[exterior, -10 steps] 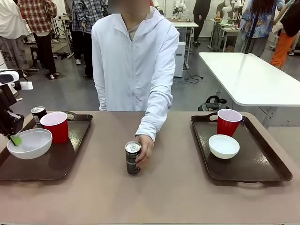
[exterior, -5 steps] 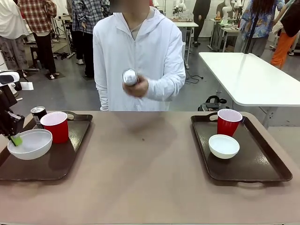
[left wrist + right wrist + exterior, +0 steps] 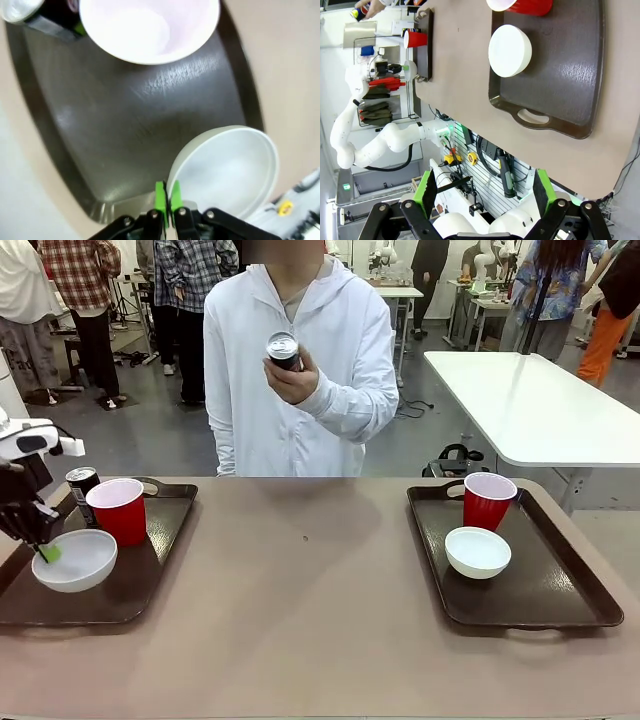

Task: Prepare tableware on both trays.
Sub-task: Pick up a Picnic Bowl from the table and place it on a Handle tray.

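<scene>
Left gripper [image 3: 40, 552] pinches our white bowl's [image 3: 75, 560] rim over the left tray [image 3: 120, 595]; right gripper [image 3: 485, 192] gapes. The person (opposite) has lifted the second can [image 3: 283, 350] away, so it's unplaced.

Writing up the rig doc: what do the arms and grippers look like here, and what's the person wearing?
Left arm: glossy white rounded links, black cable along it. Left gripper: black linkage, slim bright green pads. Right gripper: black body with silver bolts, green pads. The person wears a white zip-up hooded jacket with long sleeves.
</scene>
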`<state>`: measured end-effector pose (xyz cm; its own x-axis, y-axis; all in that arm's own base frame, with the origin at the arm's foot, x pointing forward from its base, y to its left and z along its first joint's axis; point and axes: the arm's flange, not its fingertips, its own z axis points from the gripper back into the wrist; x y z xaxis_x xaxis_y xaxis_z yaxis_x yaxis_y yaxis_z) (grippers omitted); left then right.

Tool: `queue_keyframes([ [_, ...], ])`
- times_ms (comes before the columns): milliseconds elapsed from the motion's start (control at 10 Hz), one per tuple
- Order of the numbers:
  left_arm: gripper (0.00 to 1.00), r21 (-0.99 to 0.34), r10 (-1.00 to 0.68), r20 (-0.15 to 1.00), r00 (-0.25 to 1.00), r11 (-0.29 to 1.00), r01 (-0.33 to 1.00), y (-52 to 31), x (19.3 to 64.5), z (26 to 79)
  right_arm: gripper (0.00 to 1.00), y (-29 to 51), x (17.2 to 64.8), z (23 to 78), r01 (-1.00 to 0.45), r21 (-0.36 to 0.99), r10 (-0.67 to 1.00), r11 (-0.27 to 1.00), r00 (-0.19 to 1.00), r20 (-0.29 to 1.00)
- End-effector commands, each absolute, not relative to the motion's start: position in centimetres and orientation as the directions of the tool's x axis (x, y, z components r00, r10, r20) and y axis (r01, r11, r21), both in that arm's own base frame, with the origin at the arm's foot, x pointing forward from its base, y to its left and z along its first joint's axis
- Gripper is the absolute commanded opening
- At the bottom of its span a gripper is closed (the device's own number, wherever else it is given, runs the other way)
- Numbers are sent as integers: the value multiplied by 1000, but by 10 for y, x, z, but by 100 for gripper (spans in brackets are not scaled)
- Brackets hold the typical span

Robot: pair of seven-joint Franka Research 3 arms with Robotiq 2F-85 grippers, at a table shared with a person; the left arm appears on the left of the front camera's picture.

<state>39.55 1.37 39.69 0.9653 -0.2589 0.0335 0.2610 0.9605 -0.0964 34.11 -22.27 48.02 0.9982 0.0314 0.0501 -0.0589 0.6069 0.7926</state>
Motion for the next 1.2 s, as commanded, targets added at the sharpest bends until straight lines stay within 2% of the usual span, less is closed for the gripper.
queue_keyframes([
  [0, 4, -105, -248, 9, 969, 963, 248, 26, 402, 383, 100, -220, 339, 479, -77, 800, 36, 595, 997, 69],
  [900, 4, -79, -143, 28, 989, 986, 144, 31, 420, 362, 100, -220, 339, 479, -77, 800, 36, 595, 997, 69],
  [1000, 37, -82, -140, 27, 990, 986, 142, 32, 420, 363, 100, -220, 339, 479, -77, 800, 36, 595, 997, 69],
  [1100, 64, -85, -142, 33, 989, 986, 145, 32, 420, 365, 100, -220, 339, 479, -77, 800, 36, 595, 997, 69],
])
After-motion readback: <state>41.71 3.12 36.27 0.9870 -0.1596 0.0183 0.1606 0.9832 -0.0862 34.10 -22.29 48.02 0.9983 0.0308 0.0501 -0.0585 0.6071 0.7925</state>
